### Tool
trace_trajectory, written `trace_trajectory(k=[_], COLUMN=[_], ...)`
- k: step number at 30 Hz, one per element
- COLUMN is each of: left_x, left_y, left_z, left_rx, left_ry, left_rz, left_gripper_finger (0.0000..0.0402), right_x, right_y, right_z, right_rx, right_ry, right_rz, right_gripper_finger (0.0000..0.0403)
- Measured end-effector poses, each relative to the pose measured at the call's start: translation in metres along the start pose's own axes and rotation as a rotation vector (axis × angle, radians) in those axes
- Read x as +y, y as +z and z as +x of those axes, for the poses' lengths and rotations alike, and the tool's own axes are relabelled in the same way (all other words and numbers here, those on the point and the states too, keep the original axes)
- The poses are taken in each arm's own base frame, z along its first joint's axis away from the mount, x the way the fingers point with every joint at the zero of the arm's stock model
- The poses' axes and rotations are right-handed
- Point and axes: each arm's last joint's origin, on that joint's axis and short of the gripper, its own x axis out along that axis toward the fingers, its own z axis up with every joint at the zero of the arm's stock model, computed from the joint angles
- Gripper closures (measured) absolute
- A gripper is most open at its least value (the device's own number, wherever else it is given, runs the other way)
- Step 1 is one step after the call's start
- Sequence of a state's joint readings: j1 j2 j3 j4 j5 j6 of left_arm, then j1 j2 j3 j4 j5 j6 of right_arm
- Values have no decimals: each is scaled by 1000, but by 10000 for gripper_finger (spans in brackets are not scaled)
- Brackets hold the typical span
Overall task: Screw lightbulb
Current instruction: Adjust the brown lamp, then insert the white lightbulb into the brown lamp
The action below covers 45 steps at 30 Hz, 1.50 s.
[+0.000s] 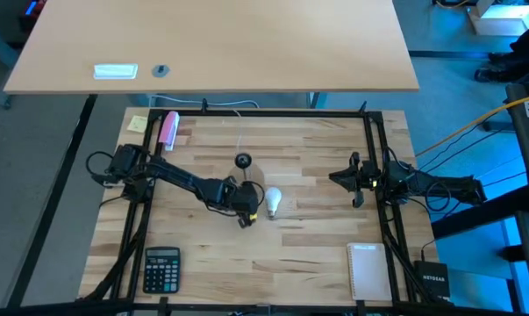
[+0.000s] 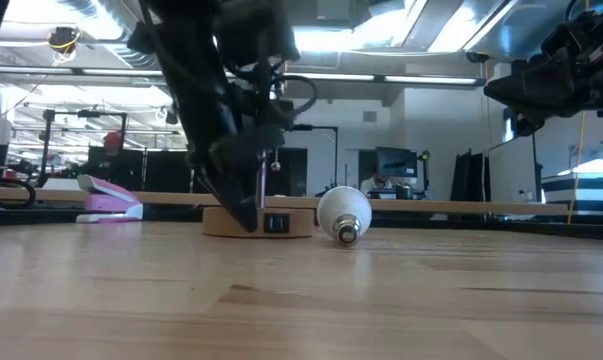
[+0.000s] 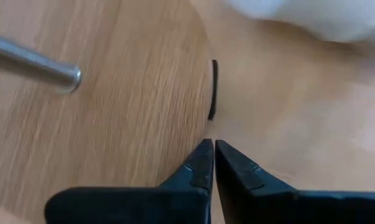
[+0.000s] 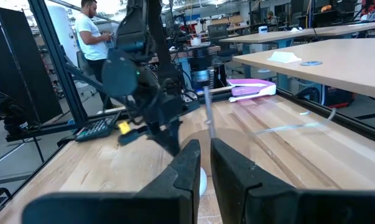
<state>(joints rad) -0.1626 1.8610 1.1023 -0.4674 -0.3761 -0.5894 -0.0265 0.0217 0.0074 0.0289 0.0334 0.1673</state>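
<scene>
The white frosted lightbulb point(image 1: 271, 202) lies on its side on the table, its silvery screw base point(image 2: 347, 234) toward the near edge. Just left of it stands a round wooden disc point(image 2: 231, 221) with a black switch point(image 3: 213, 90) on its rim and an upright metal rod point(image 2: 264, 180); a black socket point(image 1: 243, 161) shows from above. My left gripper point(image 3: 210, 147) is shut, pointing down at the disc's near rim beside the switch, left of the bulb. My right gripper point(image 4: 205, 152) is shut and held above the table near the right rail point(image 1: 343, 178). My left gripper has its shut fingertips point(image 3: 203, 155) at the wooden disc's rim point(image 3: 196, 127), just below the switch, coming from above. I cannot tell whether they touch the disc or the table.
A calculator point(image 1: 161, 268) lies at the near left, a pink stapler point(image 1: 168, 129) and a yellow note point(image 1: 138, 124) at the far left, and a notepad point(image 1: 367, 270) at the near right. Black frame rails point(image 1: 378, 140) border the table. A person point(image 4: 87, 31) stands beyond it.
</scene>
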Motion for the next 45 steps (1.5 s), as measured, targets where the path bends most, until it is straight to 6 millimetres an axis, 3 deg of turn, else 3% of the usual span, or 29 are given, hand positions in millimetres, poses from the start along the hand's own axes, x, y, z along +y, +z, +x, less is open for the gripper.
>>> trace_trajectory(k=[7, 11, 18, 23, 27, 30, 34, 38, 41, 45], left_x=[7, 5, -7, -11, -10, -13, -36, -57, -58, -50], left_y=[12, 29, 58, 73, 77, 83, 107, 128, 135, 137], left_z=[1, -9, -27, -28, -27, -33, -66, -90, -87, -61], left_rx=[-33, -84, -222, -298, -298, -300, -401, -414, -351, -249], left_ry=[21, -3, -90, -259, -309, -326, -406, -332, -179, -80], left_rz=[4, -17, -62, -227, -364, -403, -341, -221, -199, -246], left_gripper_finger=[391, 365, 239, 145, 104, 97, 96, 96, 96, 96], right_x=[0, 0, 0, 0, 0, 0, 0, 0, 0, 0], right_y=[0, 0, 0, 0, 0, 0, 0, 0, 0, 0], right_z=[0, 0, 0, 0, 0, 0, 0, 0, 0, 0], right_rx=[0, 0, 0, 0, 0, 0, 0, -1, -2, -1], right_ry=[0, 0, 0, 0, 0, 0, 0, 0, 0, 0], right_rz=[0, 0, 0, 0, 0, 0, 0, 0, 0, 0], right_gripper_finger=[361, 361, 361, 361, 361, 361, 361, 361, 361, 361])
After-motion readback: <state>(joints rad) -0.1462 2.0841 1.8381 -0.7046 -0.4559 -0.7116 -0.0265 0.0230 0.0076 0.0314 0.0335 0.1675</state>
